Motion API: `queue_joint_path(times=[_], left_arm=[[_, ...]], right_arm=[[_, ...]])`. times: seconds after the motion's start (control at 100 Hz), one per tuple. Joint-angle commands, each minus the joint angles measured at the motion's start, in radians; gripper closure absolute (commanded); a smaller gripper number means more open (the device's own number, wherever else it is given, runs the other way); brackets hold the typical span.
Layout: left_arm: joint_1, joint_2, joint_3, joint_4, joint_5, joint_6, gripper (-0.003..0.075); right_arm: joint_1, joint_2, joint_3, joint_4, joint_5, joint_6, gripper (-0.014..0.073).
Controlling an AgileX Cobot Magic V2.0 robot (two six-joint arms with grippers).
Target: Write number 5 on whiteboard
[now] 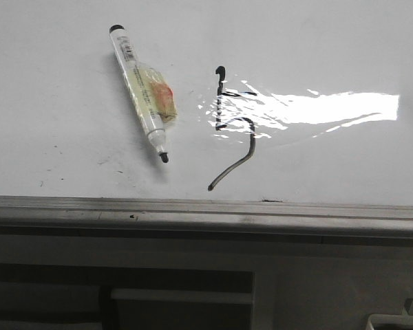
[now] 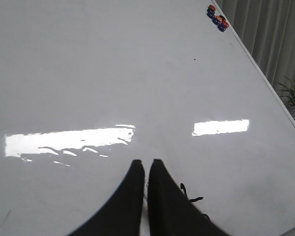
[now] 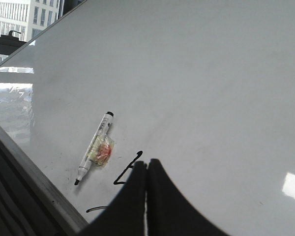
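Matte black, curved fingers taper to narrow tips on the left gripper (image 2: 146, 164) and right gripper (image 3: 147, 163).

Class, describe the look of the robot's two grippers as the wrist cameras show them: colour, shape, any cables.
The left gripper and right gripper each show two matte black fingers, broad at the base and curving to narrow tips. No wire or cord shows beside the left fingers. No markings are visible; the arms themselves are out of view.
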Motion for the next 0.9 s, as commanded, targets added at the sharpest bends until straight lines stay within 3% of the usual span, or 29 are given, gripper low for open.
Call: queue_joint_path(times=[0.0,0.09,0.17,0.46,0.57,0.69,0.78,0.89], left_arm=[[0.002,0.009,-0.008,0.045,-0.073,0.018,0.0741],[0.008,0.009,0.033,0.140,-0.132,0.023,0.0741],[0.043,0.009,0.091,0.314,-0.151,-0.037,0.0741],[0.349,-0.075,0.271,0.755,-0.135,-0.576,0.0741],[0.436,-0.132,0.268,0.864,0.044,-0.701,0.0741],[0.535,-0.187,0.268,0.884,0.286,-0.862,0.0741],[0.605,-0.231,0.268,0.886,0.430,-0.882,0.0741],[0.669,-0.234,0.268,0.883,0.458,-0.884,0.0741]], right_arm=[[-0.007,0.010,-0.024,0.009,-0.066,-0.007,0.0657],[-0.007,0.010,-0.024,0.009,-0.066,-0.007,0.0657],[-0.007,0.010,-0.024,0.009,-0.066,-0.007,0.0657],[-0.007,0.010,-0.024,0.009,-0.066,-0.007,0.0657],[-0.007,0.010,-0.024,0.009,-0.066,-0.007,0.0657],[-0.007,0.010,-0.024,0.009,-0.066,-0.007,0.0657],[-0.007,0.010,-0.024,0.009,-0.066,-0.007,0.0657],[-0.007,0.010,-0.024,0.009,-0.067,-0.007,0.0657]])
